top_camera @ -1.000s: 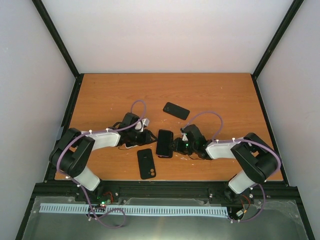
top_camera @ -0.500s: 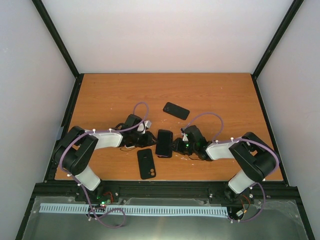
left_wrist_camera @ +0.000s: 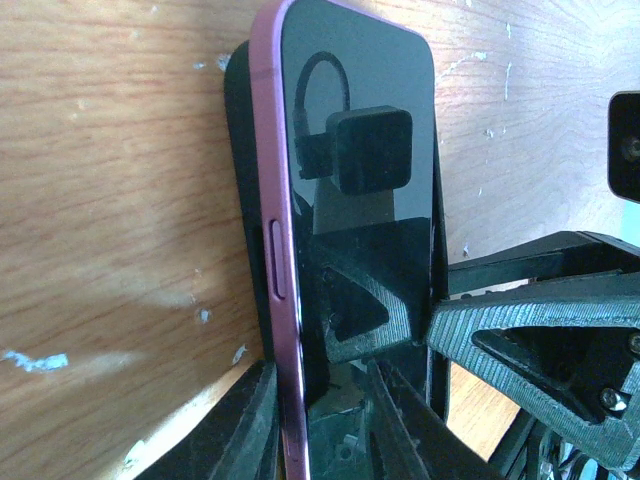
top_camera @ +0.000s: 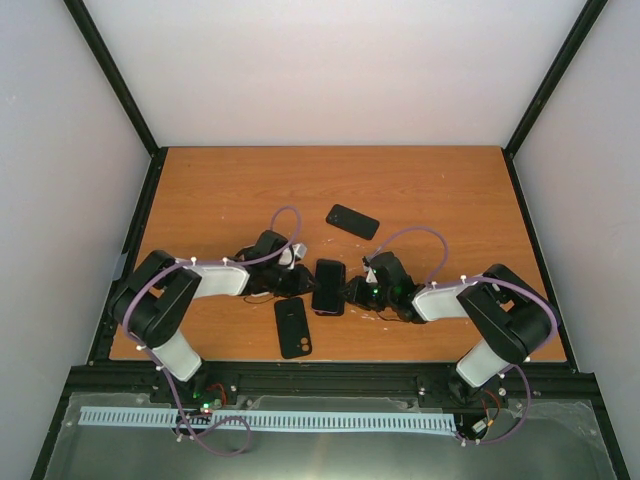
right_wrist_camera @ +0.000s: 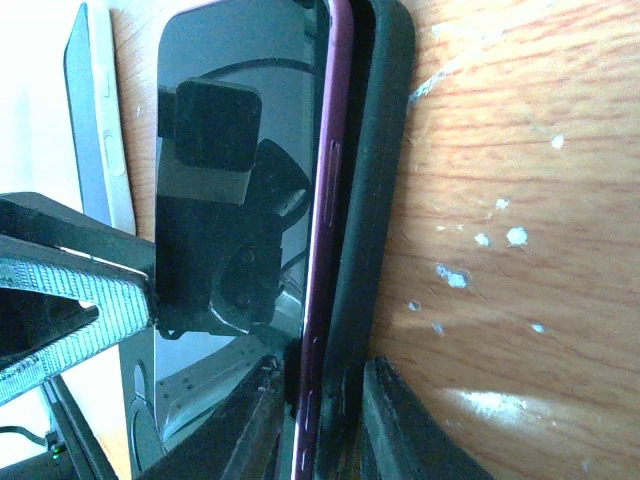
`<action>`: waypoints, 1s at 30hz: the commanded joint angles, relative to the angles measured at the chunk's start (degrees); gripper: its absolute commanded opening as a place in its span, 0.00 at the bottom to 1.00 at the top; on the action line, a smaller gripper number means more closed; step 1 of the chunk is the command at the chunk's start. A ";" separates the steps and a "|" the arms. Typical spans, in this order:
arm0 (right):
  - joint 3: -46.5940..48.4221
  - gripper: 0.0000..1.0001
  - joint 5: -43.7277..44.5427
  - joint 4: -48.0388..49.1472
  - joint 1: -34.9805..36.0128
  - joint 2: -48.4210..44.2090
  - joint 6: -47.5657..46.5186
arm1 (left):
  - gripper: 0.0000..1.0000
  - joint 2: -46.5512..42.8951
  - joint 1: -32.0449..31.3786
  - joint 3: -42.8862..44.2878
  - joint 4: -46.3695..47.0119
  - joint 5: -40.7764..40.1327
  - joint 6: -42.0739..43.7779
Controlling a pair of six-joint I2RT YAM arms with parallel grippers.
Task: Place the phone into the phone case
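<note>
Phone [top_camera: 328,286] lies against phone case [right_wrist_camera: 375,200] — left jaws and right jaws pinch both.

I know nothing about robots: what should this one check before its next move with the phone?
1. phone lying over phone case, edges parallel: ok.
2. Phone pressed fully in: not ok; its purple side shows above the case rim.
3. right gripper pinching phone and case together: ok.
4. left gripper gripping firmly: cannot tell; its jaws straddle the phone's edge.
5. near dark slab clear of the left gripper: cannot tell; it lies close beside it.
</note>
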 commanded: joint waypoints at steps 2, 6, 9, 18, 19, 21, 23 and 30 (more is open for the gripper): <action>-1.02 0.22 -1.09 0.84 0.19 1.06 0.66 | 0.24 0.70 -2.39 1.59 2.70 1.70 -1.70; -1.19 0.22 -1.29 1.60 0.26 1.31 1.06 | 0.23 0.48 -3.87 2.32 3.25 1.60 -2.66; -1.41 0.22 -1.33 2.21 0.28 1.73 1.25 | 0.22 0.91 -4.83 2.30 3.84 0.72 -3.26; -0.70 0.34 3.50 -4.67 -0.08 -2.25 -1.57 | 0.34 -3.56 -4.34 1.94 -1.53 -7.58 -1.90; -0.43 0.37 3.78 -5.37 -0.26 -2.62 -1.98 | 0.34 -3.77 -3.93 1.82 -1.85 -8.14 -1.76; -0.01 0.43 3.94 -6.05 -0.85 -2.80 -2.42 | 0.37 -3.35 -3.20 1.88 -1.73 -8.07 -1.34; 0.33 0.45 3.92 -6.07 -1.79 -2.58 -2.73 | 0.41 -2.55 -2.66 2.18 -1.71 -8.10 -1.10; 3.05 0.42 3.73 -5.57 -3.90 -0.15 -5.20 | 0.45 -0.45 -2.13 4.47 -2.02 -9.68 0.00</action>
